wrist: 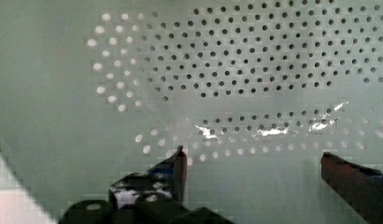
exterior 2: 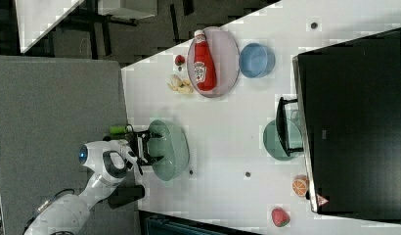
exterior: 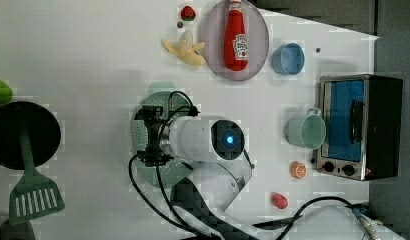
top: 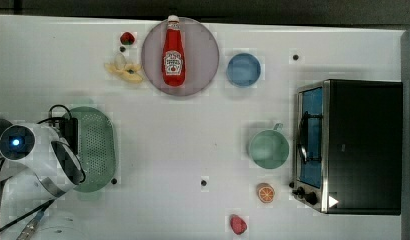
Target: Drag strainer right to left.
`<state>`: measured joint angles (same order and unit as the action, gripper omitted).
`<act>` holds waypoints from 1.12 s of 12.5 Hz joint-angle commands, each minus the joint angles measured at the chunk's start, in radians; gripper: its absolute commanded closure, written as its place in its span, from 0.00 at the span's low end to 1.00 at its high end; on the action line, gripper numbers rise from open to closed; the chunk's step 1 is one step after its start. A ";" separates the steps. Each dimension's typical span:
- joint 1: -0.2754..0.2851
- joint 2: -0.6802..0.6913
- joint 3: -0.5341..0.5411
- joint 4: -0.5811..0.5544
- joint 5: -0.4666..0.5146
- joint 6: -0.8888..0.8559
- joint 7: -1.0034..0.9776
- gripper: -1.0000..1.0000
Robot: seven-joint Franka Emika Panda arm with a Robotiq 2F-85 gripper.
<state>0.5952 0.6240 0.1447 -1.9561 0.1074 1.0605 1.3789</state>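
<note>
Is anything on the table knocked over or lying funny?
Yes, the ketchup bottle lies flat on its side on the grey plate instead of standing. Beside that plate, on the top view's left, a peeled banana lies straight on the table. Nothing looks spilled or broken.

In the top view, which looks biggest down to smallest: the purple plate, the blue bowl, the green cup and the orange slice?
1. Purple plate, clearly largest.
2. Green cup.
3. Blue bowl, slightly smaller than the cup; close enough to be unsure.
4. Orange slice, smallest.
</note>
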 commanded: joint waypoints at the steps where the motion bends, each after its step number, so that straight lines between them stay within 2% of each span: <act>1: -0.007 -0.081 -0.016 -0.003 0.014 -0.110 -0.044 0.00; 4: -0.014 -0.250 -0.068 -0.002 0.013 -0.355 -0.148 0.00; 10: -0.053 -0.667 -0.283 -0.002 0.004 -0.747 -0.592 0.00; 12: -0.070 -0.791 -0.376 -0.002 -0.039 -0.849 -0.754 0.00; 14: -0.089 -0.895 -0.467 -0.002 -0.138 -0.929 -0.947 0.00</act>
<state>0.5493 -0.2993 -0.3020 -1.9111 -0.0169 0.1858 0.6274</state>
